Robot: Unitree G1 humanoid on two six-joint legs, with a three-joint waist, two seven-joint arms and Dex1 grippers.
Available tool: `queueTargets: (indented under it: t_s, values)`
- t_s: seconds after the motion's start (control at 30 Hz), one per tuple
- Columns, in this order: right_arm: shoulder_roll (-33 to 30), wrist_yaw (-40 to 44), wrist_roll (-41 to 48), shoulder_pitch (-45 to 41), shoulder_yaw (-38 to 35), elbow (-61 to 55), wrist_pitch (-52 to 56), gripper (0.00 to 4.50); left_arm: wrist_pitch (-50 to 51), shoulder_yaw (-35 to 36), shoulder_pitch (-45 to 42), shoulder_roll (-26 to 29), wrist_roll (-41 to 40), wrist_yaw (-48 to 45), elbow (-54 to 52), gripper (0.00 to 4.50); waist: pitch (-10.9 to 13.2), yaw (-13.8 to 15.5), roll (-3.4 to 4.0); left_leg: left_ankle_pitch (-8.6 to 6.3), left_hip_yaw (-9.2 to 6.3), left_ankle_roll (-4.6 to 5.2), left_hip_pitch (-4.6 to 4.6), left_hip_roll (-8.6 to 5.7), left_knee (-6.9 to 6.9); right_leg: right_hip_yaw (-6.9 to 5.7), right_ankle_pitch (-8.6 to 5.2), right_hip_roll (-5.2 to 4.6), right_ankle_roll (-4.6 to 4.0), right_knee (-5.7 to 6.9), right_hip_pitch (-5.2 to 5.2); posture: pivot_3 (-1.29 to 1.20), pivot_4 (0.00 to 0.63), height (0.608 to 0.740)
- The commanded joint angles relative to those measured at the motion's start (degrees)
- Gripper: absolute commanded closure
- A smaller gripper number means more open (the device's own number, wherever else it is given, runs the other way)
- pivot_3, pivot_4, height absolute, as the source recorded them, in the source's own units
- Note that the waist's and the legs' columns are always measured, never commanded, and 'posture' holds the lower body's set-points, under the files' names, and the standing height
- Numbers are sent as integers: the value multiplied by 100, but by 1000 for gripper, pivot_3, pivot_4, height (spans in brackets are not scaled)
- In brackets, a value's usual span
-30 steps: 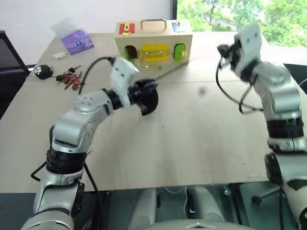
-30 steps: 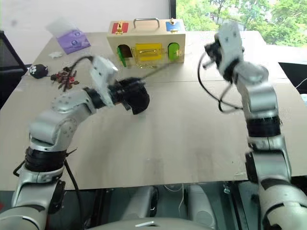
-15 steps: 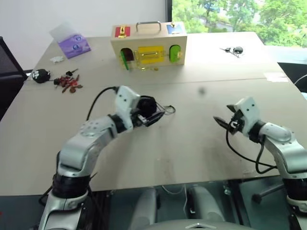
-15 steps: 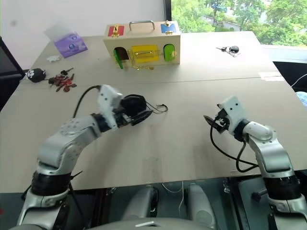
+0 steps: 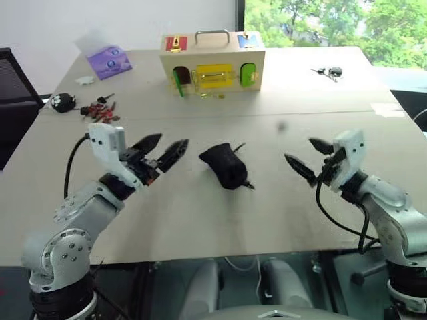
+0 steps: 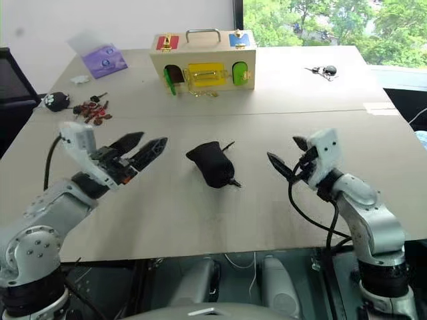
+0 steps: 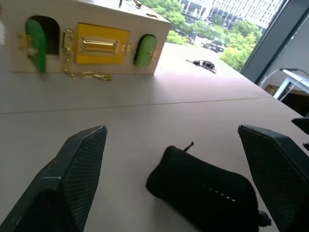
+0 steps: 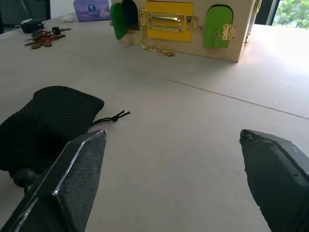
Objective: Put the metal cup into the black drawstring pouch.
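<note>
The worktop [image 5: 220, 220] is a broad, pale surface with bare room on all sides of the task area; its near edge lies just below both arms. The wooden box [image 5: 212, 55] stands well back toward the far edge, clear of the working zone.

The black drawstring pouch [image 5: 225, 165] lies on its side near the middle of the worktop, rounded and full in shape, with a cord trailing from one end. The metal cup is not visible as a separate item; judging by the bulge, it is probably already inside the pouch, though this cannot be confirmed.

The left hand [image 5: 163, 151] hovers beside the pouch, fingers spread wide, holding nothing. The right hand [image 5: 310, 159] hovers on the opposite side, also spread wide and empty. Neither touches the pouch.

Step in hand: release and stand-off after placement, by this reading. The next move calls only for a check that the pouch mouth is drawn closed.

The keys and the paw-print keychain [image 5: 62, 101] at the left rear are close together.
</note>
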Motion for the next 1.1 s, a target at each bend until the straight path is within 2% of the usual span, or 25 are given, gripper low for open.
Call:
queueTargets:
  t_s: [0.03,0.2,0.33,0.47,0.7,0.93,1.1]
  values:
    - [-58,-177,-213,-149,186,-383,-129,15,-236,-121,-378,-70,250,358,71,0,0,47,-1,0,1,0,-3,-3,3,-3,0,0,0,0,0,0,150,740]
    - [-16,-468,-412,-272,78,-232,-179,15,-379,-479,-383,-190,695,550,161,0,0,34,0,0,0,0,-5,-6,5,-3,0,0,0,1,-1,0,150,740]
    - [-245,131,-55,307,-121,-405,-417,15,-1194,-678,87,-395,1137,56,169,0,-2,36,-2,0,2,0,-5,-5,1,-1,0,0,0,-3,-1,0,150,740]
    - [-651,644,443,711,-351,-585,-218,15,-925,-355,460,-299,254,-547,106,0,-1,38,-1,-1,0,1,-12,4,-4,-4,-1,-5,-1,-10,-4,0,150,740]
    - [-953,932,321,1175,-277,-783,-598,15,-1433,-295,1461,-71,767,-1024,-125,0,-1,20,-1,-2,12,2,30,3,-10,9,-3,7,-2,-6,25,0,150,740]
    - [-1211,1303,276,1885,-586,-699,-1068,15,-1711,-77,2583,120,803,-1703,-224,0,0,37,-3,-2,19,3,71,11,-23,16,-8,1,0,-24,66,0,150,740]
    - [-1188,1444,321,2147,-793,-500,-1385,15,-1865,65,3032,90,777,-1909,-202,0,-1,38,-4,-2,27,3,72,15,-23,14,-19,2,17,-26,66,0,150,740]
